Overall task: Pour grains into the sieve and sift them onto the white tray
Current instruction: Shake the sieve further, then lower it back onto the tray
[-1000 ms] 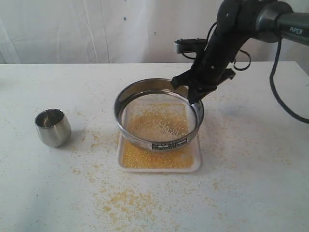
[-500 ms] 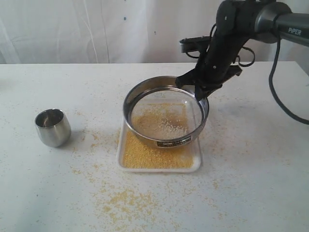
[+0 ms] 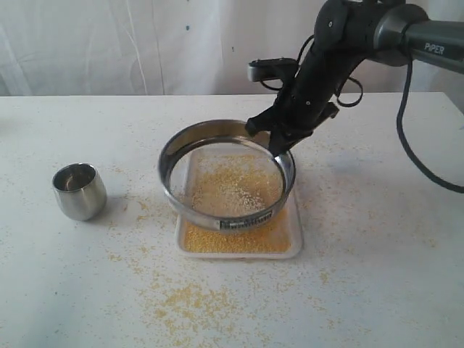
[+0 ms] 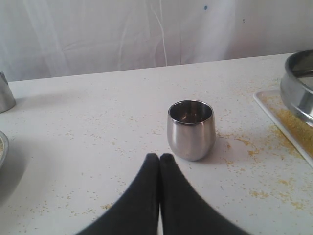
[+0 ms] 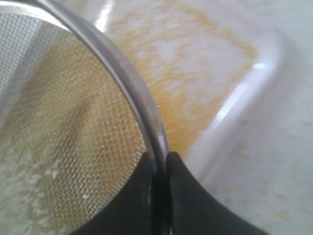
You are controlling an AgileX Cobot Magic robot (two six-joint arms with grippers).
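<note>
The right gripper (image 3: 278, 143) is pinched shut on the rim of the sieve (image 3: 194, 210), at its far right side. In the right wrist view the two black fingers (image 5: 188, 196) squeeze the thin steel wall between them. The sieve is held up over the white tray (image 3: 293, 245), and its left side sticks out a little past the tray's left edge. A small dark label (image 3: 243, 221) shows on the near wall.

Some grains (image 3: 233, 190) lie on the mesh, yellow ones with paler bits mixed in. More yellow grains cover the tray underneath. Lots of grains are spilled on the tabletop (image 3: 377, 254) too, mostly in front of the tray.

A small steel cup (image 3: 79, 191) stands upright on the left, well apart from the tray.

The left gripper (image 4: 160, 159) is closed with nothing in it; its two black fingertips touch each other. It is held well back from the cup and does not touch it.
</note>
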